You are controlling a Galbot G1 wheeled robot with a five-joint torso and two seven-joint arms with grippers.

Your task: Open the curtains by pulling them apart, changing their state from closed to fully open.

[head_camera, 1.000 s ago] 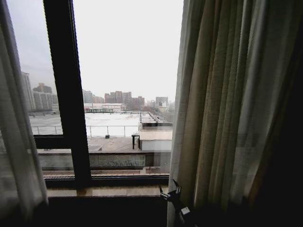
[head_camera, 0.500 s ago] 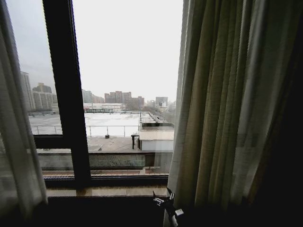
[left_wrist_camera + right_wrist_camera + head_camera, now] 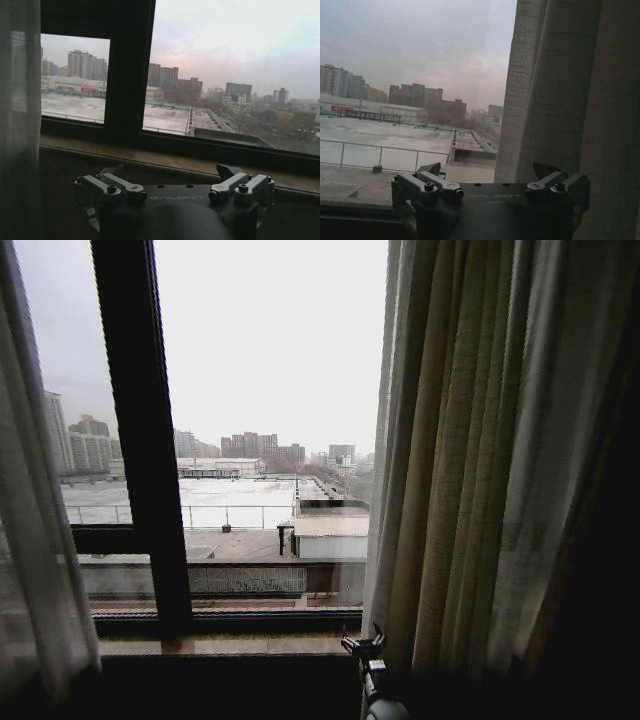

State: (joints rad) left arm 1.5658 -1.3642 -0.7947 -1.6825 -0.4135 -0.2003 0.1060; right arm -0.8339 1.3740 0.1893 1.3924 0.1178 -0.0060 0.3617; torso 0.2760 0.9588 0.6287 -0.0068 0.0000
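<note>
The curtains hang as one sheer white panel and one heavier beige one. The left curtain point(image 3: 35, 540) hangs at the far left and also shows in the left wrist view as a pale panel point(image 3: 20, 125). The right curtain point(image 3: 470, 460) is bunched in long pleats on the right. My right gripper point(image 3: 366, 647) is low by the sill, at that curtain's inner edge. Its jaws stand open in the right wrist view point(image 3: 487, 170), with the pleats point(image 3: 560, 100) just past one finger point(image 3: 547, 180). My left gripper point(image 3: 170, 172) is open with nothing in it and faces the sill.
A thick black window frame bar point(image 3: 140, 440) stands left of centre, with bare glass between it and the right curtain. A brown sill point(image 3: 230, 643) runs along below the glass. A dark drape point(image 3: 610, 570) fills the far right.
The right gripper dipped left and down, then came back right and up beside the right curtain's edge. That edge now sits slightly farther right. The left curtain has not moved.
</note>
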